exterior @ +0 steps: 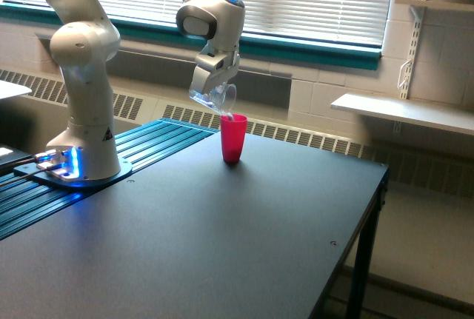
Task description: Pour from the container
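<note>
A: Where's the small clear plastic cup?
B: Clamped in the tool, tipped, its mouth just above the bright pink plastic tumbler on the dark surface.

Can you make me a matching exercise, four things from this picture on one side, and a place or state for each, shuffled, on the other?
1. clear cup
2. pink cup
3. gripper
4. robot base

A. upright on the dark table
B. tilted, mouth over the pink cup's rim
C. at the exterior view's left, blue light beside it
D. closed around the clear cup

Pairs: 1-B, 2-A, 3-D, 4-C
</note>
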`<state>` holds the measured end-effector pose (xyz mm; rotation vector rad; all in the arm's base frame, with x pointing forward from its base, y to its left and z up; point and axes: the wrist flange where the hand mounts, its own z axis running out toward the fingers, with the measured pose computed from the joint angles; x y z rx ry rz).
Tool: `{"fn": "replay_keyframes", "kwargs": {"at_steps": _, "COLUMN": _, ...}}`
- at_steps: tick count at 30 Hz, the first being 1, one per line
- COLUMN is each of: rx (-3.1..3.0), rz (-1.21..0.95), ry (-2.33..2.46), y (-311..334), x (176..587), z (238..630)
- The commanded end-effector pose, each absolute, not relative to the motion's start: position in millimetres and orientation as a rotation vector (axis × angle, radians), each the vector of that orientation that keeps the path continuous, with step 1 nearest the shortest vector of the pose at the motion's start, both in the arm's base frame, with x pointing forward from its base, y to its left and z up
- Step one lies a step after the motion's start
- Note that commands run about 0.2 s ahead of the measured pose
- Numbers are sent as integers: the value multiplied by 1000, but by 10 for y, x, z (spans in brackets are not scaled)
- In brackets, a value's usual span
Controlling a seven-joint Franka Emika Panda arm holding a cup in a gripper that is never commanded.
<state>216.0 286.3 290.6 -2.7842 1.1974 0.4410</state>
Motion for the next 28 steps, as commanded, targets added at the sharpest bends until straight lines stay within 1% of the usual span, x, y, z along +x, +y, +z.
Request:
{"fn": "replay_keyframes", "kwargs": {"at_steps": 1, "rx": -2792, "rz": 447, "ry": 1210, "y": 2866, "x": 2187, "z": 2901}}
{"fn": "replay_keyframes", "kwargs": {"at_steps": 28, "rx": -2785, "rz": 421, "ry": 1227, "y": 2858, "x": 2303, "z": 2910}}
